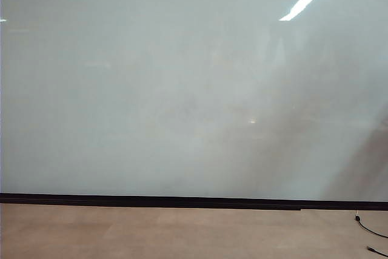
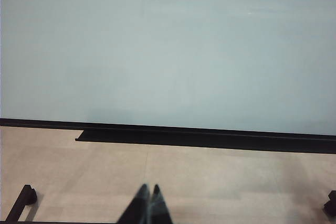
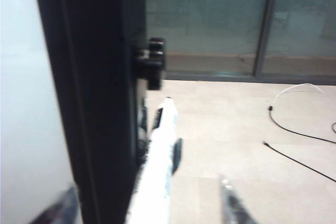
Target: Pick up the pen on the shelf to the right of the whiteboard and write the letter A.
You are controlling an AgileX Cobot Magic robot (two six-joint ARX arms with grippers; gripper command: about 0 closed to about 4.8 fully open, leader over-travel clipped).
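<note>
The whiteboard (image 1: 182,89) is blank, so the letter A is not drawn yet. The right end effector (image 3: 147,203) is at the board's dark side edge, its two fingers spread on either side of the white pen (image 3: 157,171), which lies on the shelf there. The fingers are not clenched on it yet. The left end effector (image 2: 148,205) hangs far back with its tips pressed together, holding nothing. Grabbing, lifting and writing are all left
</note>
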